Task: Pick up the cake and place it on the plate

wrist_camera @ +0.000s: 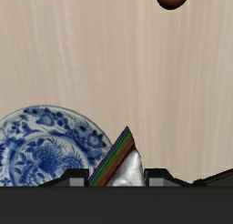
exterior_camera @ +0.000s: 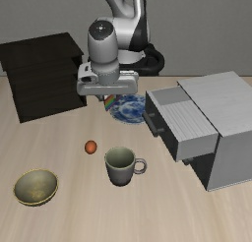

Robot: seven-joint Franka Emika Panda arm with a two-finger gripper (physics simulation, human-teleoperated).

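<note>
Jaws clamping cake (wrist_camera: 123,164), base hidden, plate (wrist_camera: 45,146) partly cut off

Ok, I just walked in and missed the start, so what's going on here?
The Franka arm holds a rainbow-striped cake slice between its fingers, right at the edge of the blue-and-white plate. The slice does not look set down on the plate yet. A mug, a bowl and a small brown ball stand apart on the table.
</note>
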